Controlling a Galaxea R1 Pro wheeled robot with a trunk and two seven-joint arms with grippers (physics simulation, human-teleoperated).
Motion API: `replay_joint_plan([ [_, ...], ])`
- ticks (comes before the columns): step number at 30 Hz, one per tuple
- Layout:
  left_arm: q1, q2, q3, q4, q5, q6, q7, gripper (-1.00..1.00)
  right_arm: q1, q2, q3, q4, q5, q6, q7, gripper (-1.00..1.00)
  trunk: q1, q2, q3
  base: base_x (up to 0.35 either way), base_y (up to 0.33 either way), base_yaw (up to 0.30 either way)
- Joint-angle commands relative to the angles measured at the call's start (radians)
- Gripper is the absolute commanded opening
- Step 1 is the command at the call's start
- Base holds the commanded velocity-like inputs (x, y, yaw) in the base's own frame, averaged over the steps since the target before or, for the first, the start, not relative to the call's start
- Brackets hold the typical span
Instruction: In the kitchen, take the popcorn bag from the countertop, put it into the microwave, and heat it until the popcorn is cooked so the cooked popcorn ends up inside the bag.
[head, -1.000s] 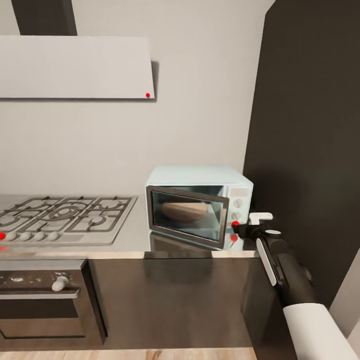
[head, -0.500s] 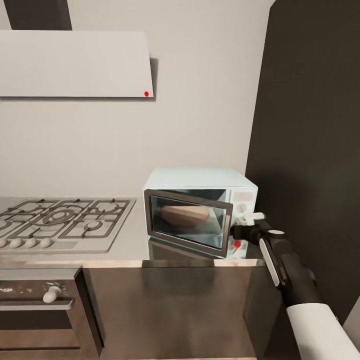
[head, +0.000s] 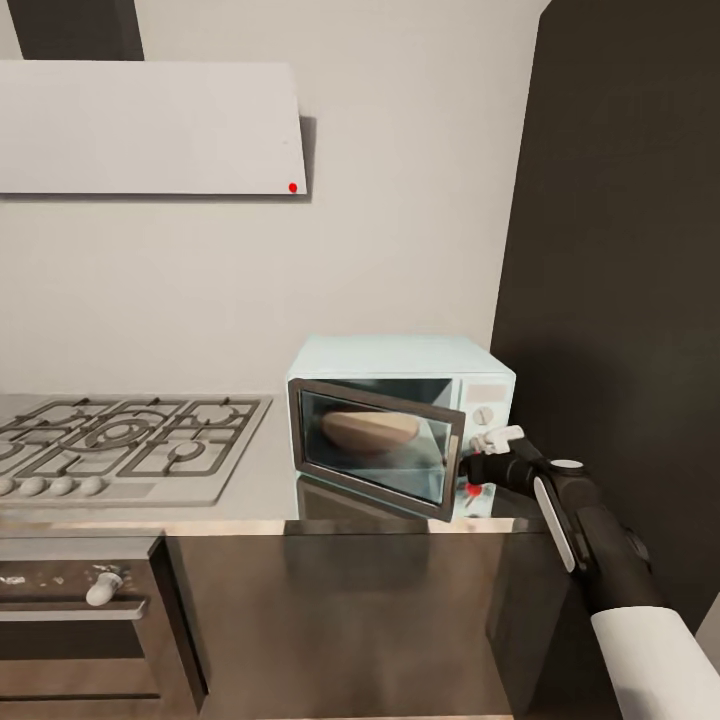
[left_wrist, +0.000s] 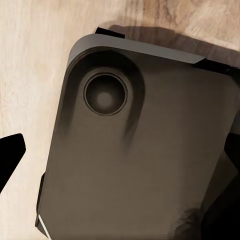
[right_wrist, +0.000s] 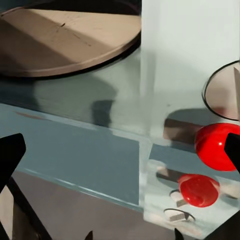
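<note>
The mint-blue microwave (head: 400, 358) stands on the grey countertop (head: 262, 478), its dark glass door (head: 378, 446) ajar with the right edge swung outward. Through the glass I see the tan turntable plate (head: 368, 430) inside; in the right wrist view a tan round shape (right_wrist: 70, 40) lies in the cavity. My right gripper (head: 487, 452) hovers just in front of the white control panel (head: 483, 412), close to the red round light (right_wrist: 217, 145), open with nothing between its fingers. My left gripper (left_wrist: 120, 160) is open over a dark part of the robot's base (left_wrist: 145, 150).
A steel gas hob (head: 120, 440) lies left of the microwave, with a white hood (head: 150, 130) above it. A black oven (head: 80, 610) sits under the hob. A tall dark cabinet (head: 620, 300) rises right beside the microwave. Wooden floor (left_wrist: 30, 60) shows below.
The camera shifted between the first two frames, moving the whole picture. Since then my right arm has slid slightly to the right and lower; the door stays ajar.
</note>
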Motion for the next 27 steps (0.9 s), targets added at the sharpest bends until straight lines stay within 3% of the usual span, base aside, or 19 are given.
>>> replay_joint_plan([
  [1, 0.000, 0.000, 0.000, -0.001, 0.005, -0.002, 0.001, 1.00, -0.001, 0.000, -0.001, -0.001, 0.003, 0.008, 0.008, 1.00, 0.000, -0.001, -0.001, 0.000, 0.000, 0.000],
  [9, 0.000, -0.001, 0.003, -0.001, 0.005, -0.001, 0.001, 1.00, -0.001, 0.000, -0.001, -0.004, 0.005, 0.010, 0.007, 1.00, 0.000, -0.001, -0.001, -0.007, 0.050, 0.000],
  [22, 0.000, -0.001, 0.003, -0.001, 0.005, -0.001, 0.001, 1.00, -0.001, -0.003, -0.001, -0.005, -0.010, 0.013, 0.009, 1.00, 0.000, -0.001, -0.001, -0.111, 0.278, 0.000],
  [25, 0.000, -0.001, 0.003, -0.001, 0.005, -0.001, 0.001, 1.00, -0.001, -0.003, 0.000, -0.007, -0.013, 0.017, 0.040, 1.00, 0.000, -0.001, -0.001, -0.139, 0.289, 0.000],
  [27, 0.000, -0.001, 0.003, -0.001, 0.005, -0.001, 0.001, 1.00, -0.001, -0.003, 0.000, -0.007, -0.006, 0.025, 0.097, 1.00, 0.000, -0.001, -0.001, -0.143, 0.289, 0.000],
])
